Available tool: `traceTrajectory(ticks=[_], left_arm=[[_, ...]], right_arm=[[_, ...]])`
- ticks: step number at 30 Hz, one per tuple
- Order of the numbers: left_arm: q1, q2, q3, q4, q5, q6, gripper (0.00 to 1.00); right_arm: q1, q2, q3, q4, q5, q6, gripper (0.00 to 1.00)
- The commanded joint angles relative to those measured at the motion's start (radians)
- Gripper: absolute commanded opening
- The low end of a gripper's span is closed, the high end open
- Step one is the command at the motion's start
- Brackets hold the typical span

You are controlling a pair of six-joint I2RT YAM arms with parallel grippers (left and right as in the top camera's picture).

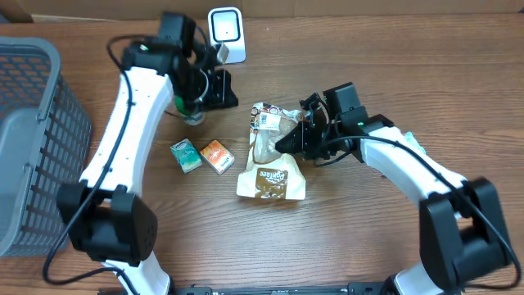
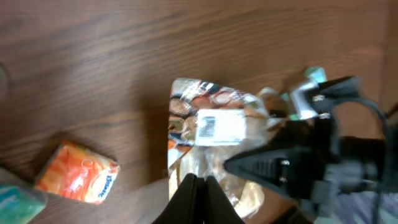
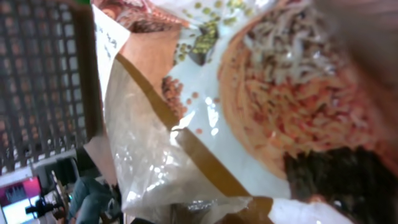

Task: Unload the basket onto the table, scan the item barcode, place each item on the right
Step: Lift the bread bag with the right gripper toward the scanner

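The item is a clear and brown snack bag (image 1: 270, 164) in the middle of the table, with a white barcode label (image 1: 266, 123) near its top end. The same label (image 2: 219, 127) faces the left wrist camera. My right gripper (image 1: 288, 141) is shut on the bag's right side, and the bag (image 3: 205, 112) fills the right wrist view and hides the fingers there. The white scanner (image 1: 226, 34) stands at the back edge. My left gripper (image 2: 198, 199) is shut with nothing in it, and hovers left of the bag's top, just in front of the scanner.
A green packet (image 1: 186, 154) and an orange packet (image 1: 217, 156) lie left of the bag. A small green object (image 1: 192, 111) sits under the left arm. A grey mesh basket (image 1: 33, 139) takes up the left edge of the table.
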Motion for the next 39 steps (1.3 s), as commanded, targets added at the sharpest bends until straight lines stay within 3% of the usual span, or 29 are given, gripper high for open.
traceTrajectory(ticks=[1,9,17,21,26,27,28,29,31,32,35,39], left_arm=[[0.037,-0.030,0.130,-0.073,-0.041,0.048,0.04],[0.218,-0.031,0.306,-0.203,-0.146,0.090,0.04],[0.401,-0.031,0.361,-0.295,-0.146,0.298,0.05],[0.466,-0.031,0.369,-0.291,-0.147,0.309,0.17],[0.521,-0.031,0.369,-0.285,-0.154,0.309,0.34],[0.526,-0.031,0.369,-0.285,-0.155,0.309,0.43],[0.530,-0.031,0.369,-0.285,-0.156,0.309,0.83],[0.533,-0.031,0.369,-0.285,-0.158,0.309,0.99],[0.534,-0.031,0.367,-0.285,-0.158,0.309,1.00],[0.534,-0.031,0.365,-0.286,-0.157,0.309,0.99],[0.534,-0.031,0.365,-0.286,-0.157,0.309,1.00],[0.534,-0.031,0.365,-0.286,-0.157,0.309,0.99]], right_arm=[[0.003,-0.045,0.079,-0.051,0.003,-0.087,0.04],[0.012,-0.045,0.394,-0.304,0.269,-0.198,0.04],[0.012,-0.045,0.579,-0.213,0.081,-0.285,0.04],[0.014,-0.025,0.700,-0.220,0.086,-0.286,0.03],[0.042,0.081,1.004,-0.342,0.283,-0.333,0.03],[0.051,0.104,1.045,-0.353,0.335,-0.343,0.03],[0.063,0.125,1.076,-0.352,0.404,-0.357,0.04],[0.076,0.143,1.094,-0.340,0.492,-0.371,0.04],[0.108,0.177,1.096,-0.286,0.701,-0.412,0.04],[0.143,0.228,1.095,-0.211,0.905,-0.484,0.04],[0.191,0.340,1.093,-0.028,1.179,-0.634,0.04],[0.225,0.501,1.093,0.241,1.339,-0.966,0.04]])
